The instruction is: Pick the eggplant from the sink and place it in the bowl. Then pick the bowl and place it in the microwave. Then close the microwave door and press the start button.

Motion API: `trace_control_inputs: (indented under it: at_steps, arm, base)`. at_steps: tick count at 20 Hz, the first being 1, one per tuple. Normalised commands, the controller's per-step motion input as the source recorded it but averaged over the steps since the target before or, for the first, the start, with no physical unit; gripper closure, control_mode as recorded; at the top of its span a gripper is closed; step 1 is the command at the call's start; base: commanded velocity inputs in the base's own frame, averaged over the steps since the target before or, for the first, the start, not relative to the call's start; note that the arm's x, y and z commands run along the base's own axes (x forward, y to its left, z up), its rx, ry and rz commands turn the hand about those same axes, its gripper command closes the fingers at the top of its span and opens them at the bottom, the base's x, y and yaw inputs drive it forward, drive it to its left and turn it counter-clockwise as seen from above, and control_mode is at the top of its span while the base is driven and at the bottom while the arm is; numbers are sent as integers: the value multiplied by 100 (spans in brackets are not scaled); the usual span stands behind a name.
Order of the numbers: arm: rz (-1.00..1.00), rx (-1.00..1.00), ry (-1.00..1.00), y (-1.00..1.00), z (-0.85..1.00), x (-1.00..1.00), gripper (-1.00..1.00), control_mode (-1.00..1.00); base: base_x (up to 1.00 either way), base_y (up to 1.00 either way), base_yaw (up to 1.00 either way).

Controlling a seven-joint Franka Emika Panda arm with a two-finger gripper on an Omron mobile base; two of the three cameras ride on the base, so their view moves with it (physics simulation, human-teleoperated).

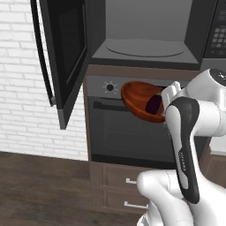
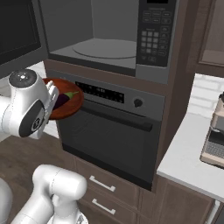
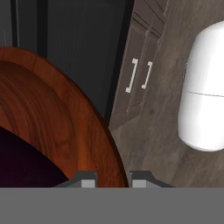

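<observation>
Right at the lens my pincer (image 3: 113, 177) is pinched on the rim of the bowl (image 1: 140, 100), eggplant (image 1: 154, 104) inside, tilted just below the microwave (image 1: 145, 39); I judge the carry underway, and next I must lift and level it onto the turntable (image 1: 145, 47).

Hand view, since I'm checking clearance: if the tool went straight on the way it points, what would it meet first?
Beyond the bowl whose rim the tool grips, probably the wooden floor by the lower drawers; depth is unclear.
</observation>
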Motion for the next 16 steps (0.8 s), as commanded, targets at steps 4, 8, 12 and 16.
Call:
trace_control_inputs:
  at_steps: [4,8,12,16]
  arm:
    - [-5,1,-9,-31,19,-60,100,-100]
    - [-19,-7,-1,-12,55,-28,100,-100]
    - [-12,-18,0,-10,84,0,100,-100]
    - [-6,-14,0,-26,77,1,100,-100]
  base:
    - [0,0,0]
    - [0,0,0]
    - [0,0,0]
    - [0,0,0]
